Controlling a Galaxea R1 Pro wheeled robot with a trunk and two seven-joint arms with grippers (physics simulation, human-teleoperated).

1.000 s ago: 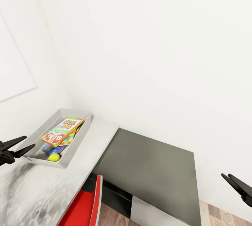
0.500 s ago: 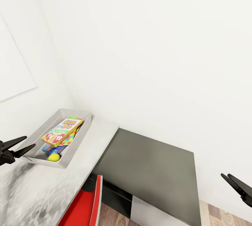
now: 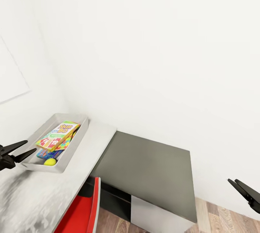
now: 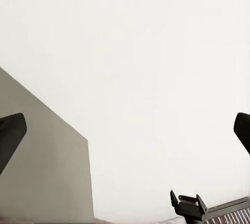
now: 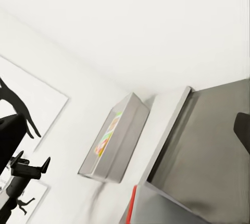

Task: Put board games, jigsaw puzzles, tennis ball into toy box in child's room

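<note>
Since half a second ago the head camera has turned, so the toy box (image 3: 74, 142) on the table (image 3: 39, 197) sits more left. Inside lie the Skip-Bo box (image 3: 57, 135) and the tennis ball (image 3: 50, 161). The right wrist view shows silhouette pictures (image 5: 21, 114). The left gripper (image 3: 18, 151) and the right gripper (image 3: 241, 190) are both spread and empty.

Dark-grey side desk (image 3: 148, 169) against white wall (image 3: 151, 45); red chair (image 3: 81, 209) beside it; wood-plank floor (image 3: 224, 218).

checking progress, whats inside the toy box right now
In the toy box: the Skip-Bo box lies on top, a multicoloured puzzle shows from under it, and the tennis ball sits at the near end. Anything beneath Skip-Bo is covered.
</note>
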